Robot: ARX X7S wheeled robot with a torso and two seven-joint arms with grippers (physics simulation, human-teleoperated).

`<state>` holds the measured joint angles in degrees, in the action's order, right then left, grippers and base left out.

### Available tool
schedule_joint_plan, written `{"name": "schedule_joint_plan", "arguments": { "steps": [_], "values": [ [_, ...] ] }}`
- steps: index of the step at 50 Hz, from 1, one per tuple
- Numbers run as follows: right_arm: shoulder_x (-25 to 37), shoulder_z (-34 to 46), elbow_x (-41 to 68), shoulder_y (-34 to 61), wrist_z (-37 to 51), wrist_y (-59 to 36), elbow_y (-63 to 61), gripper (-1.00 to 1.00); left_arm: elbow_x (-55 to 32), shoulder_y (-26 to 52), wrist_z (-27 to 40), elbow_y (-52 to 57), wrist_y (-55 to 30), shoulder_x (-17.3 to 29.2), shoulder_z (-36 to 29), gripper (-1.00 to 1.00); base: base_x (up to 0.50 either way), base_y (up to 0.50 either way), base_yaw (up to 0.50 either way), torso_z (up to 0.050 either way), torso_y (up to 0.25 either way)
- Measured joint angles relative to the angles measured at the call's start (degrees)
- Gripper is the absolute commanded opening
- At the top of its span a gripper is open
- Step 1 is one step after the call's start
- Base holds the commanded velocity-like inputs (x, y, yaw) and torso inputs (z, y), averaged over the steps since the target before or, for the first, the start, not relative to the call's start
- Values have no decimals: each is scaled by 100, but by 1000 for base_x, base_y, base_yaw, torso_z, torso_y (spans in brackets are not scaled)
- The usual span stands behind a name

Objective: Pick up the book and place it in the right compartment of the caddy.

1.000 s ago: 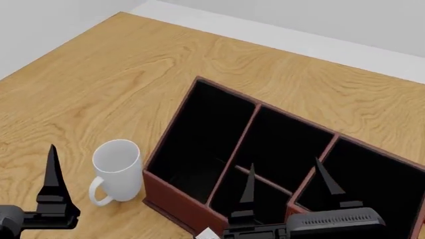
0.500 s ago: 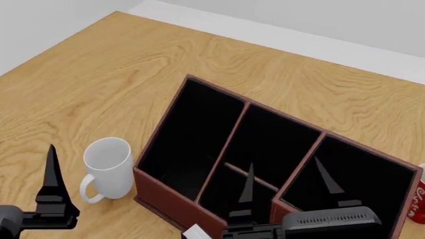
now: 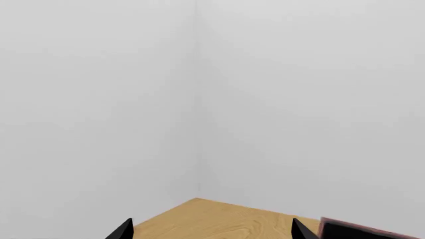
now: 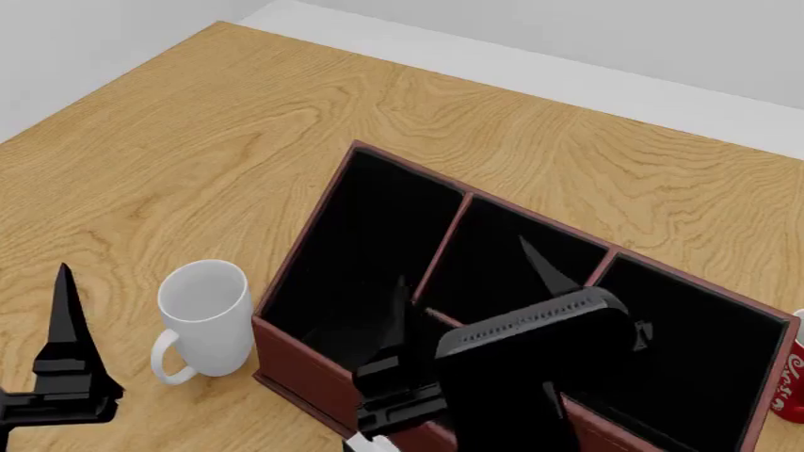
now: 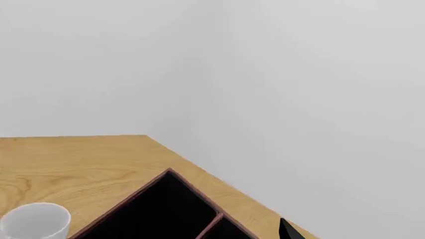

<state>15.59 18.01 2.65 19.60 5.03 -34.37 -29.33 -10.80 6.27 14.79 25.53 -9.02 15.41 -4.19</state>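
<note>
The caddy (image 4: 377,231) lay skewed on the wooden surface (image 4: 188,141), its long narrow section reaching toward the far edge and its near corner close to the near edge. The right compartment (image 4: 703,339), with its black lining, sat at the end of the caddy nearest the right edge of the surface. A white mug (image 4: 201,315) stood upright just beside the caddy's left wall, close to it but whether it touched could not be told, handle turned toward the near edge. A red can (image 4: 789,377) showed only as a sliver at the right edge of the head view, beside the caddy's right end. The right gripper (image 4: 472,301) hung over the middle of the caddy, above the two small divided sections, its jaws spread wide apart with nothing between them. The left gripper (image 3: 211,230) stood near the near-left corner of the surface, well apart from the mug; in the left wrist view its two fingertips (image 3: 123,230) stood wide apart, holding nothing. Of the book (image 4: 364,441), only a small pale scrap showed at the near edge of the head view, just outside the caddy's near wall and below the right gripper; most of it was cut off. The right wrist view caught the caddy's far corner and the mug's rim.
</note>
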Motion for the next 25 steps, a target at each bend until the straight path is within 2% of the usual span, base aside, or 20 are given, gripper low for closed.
{"name": "schedule_joint_plan", "arguments": {
  "steps": [15,25],
  "values": [
    [-128,423,387,1480,-704,-2954,-662,100,-137,-28,53,131,-39,72,110,100,0,0,0,0,0],
    [-203,824,618,2088,-1030,-4014,-360,100,-234,-56,88,222,-50,108,186,100,0,0,0,0,0]
  ]
}}
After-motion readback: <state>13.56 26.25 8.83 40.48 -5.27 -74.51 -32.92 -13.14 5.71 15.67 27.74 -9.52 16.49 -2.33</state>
